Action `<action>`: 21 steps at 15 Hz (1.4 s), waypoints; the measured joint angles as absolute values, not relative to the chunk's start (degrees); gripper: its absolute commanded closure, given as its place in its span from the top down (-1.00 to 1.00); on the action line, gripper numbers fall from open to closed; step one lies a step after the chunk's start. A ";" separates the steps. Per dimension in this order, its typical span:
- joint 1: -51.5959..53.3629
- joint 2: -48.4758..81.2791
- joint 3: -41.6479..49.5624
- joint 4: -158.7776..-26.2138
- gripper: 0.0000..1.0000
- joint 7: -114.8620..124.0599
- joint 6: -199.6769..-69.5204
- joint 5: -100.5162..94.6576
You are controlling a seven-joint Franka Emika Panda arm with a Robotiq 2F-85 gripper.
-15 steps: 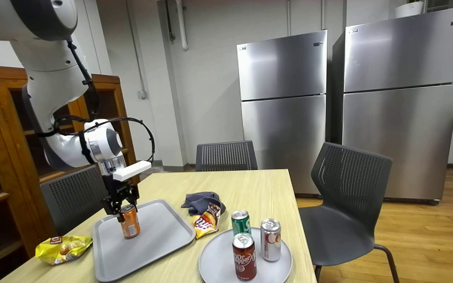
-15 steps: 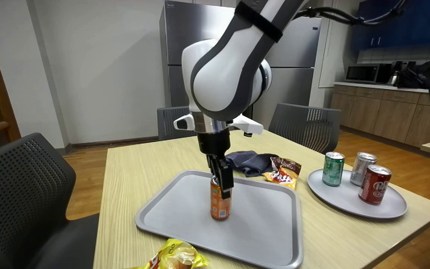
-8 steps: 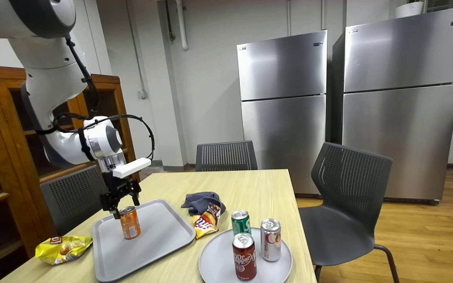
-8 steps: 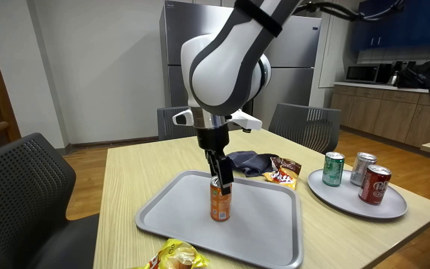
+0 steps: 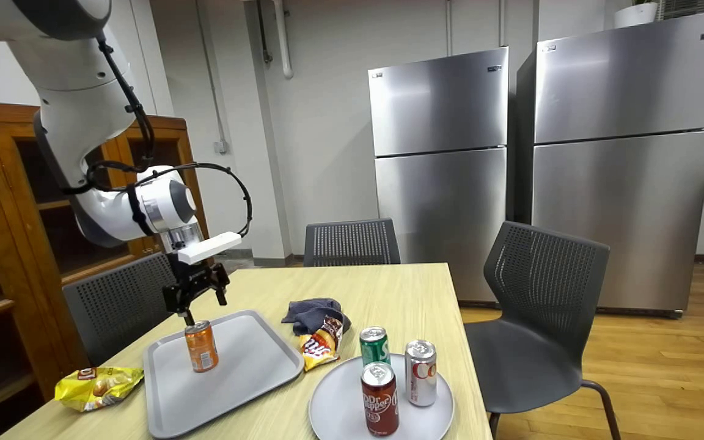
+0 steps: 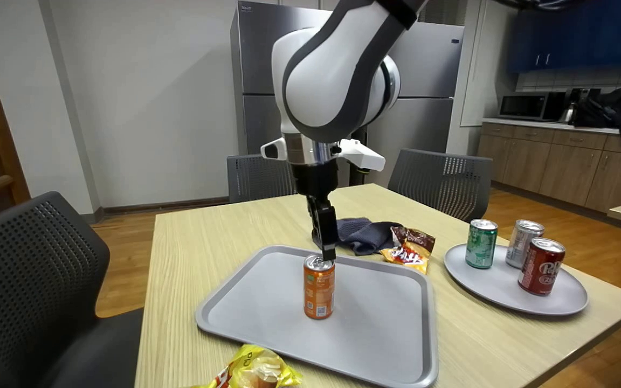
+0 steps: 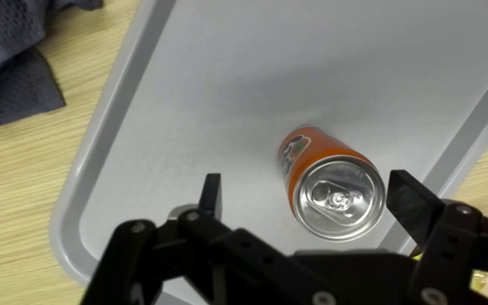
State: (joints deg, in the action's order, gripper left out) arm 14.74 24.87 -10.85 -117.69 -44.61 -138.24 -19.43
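Observation:
An orange soda can (image 5: 203, 351) stands upright on a grey tray (image 5: 248, 379), and both show in both exterior views. My black gripper (image 5: 205, 310) is just above the can's top, its fingers spread wide. In the wrist view the can's silver lid (image 7: 339, 198) lies between the open fingertips, closer to the right-hand finger (image 7: 413, 203) than to the left-hand finger (image 7: 211, 195). A narrow gap shows between that nearer finger and the lid's rim. Nothing is gripped. In an exterior view one finger (image 6: 329, 245) overlaps the back edge of the lid (image 6: 316, 263).
A dark cloth (image 5: 315, 315) and an orange-brown snack bag (image 5: 322, 345) lie beyond the tray. A yellow snack bag (image 5: 98, 388) is at its near side. A round plate (image 5: 333, 409) bears green (image 5: 374, 347), silver (image 5: 420, 373) and dark red (image 5: 380, 400) cans. Chairs surround the table.
The fingers have spread apart from around the orange can. My gripper has risen above it and shifted slightly toward the table's far side. The can has stayed upright in place.

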 measured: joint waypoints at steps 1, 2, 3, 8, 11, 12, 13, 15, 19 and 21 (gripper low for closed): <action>14.44 24.32 -10.63 -117.80 1.00 -42.87 -138.24 -19.42; 14.09 23.71 -10.40 -117.99 1.00 -40.96 -138.24 -19.42; 13.66 23.10 -10.24 -118.23 1.00 -39.25 -138.24 -19.38; 10.68 20.78 -10.20 -120.67 1.00 -34.77 -138.78 -15.52; 8.58 20.24 -10.16 -122.80 1.00 -34.25 -139.79 -12.66; 7.83 20.11 -10.07 -123.57 1.00 -34.10 -140.39 -11.96; 6.98 19.90 -9.97 -124.44 1.00 -34.04 -141.15 -11.13; 5.23 19.41 -9.73 -125.82 1.00 -34.04 -142.03 -9.84; 2.12 18.04 -8.81 -127.78 1.00 -34.10 -142.48 -8.95; 1.18 17.27 -8.08 -128.53 1.00 -34.10 -142.48 -8.95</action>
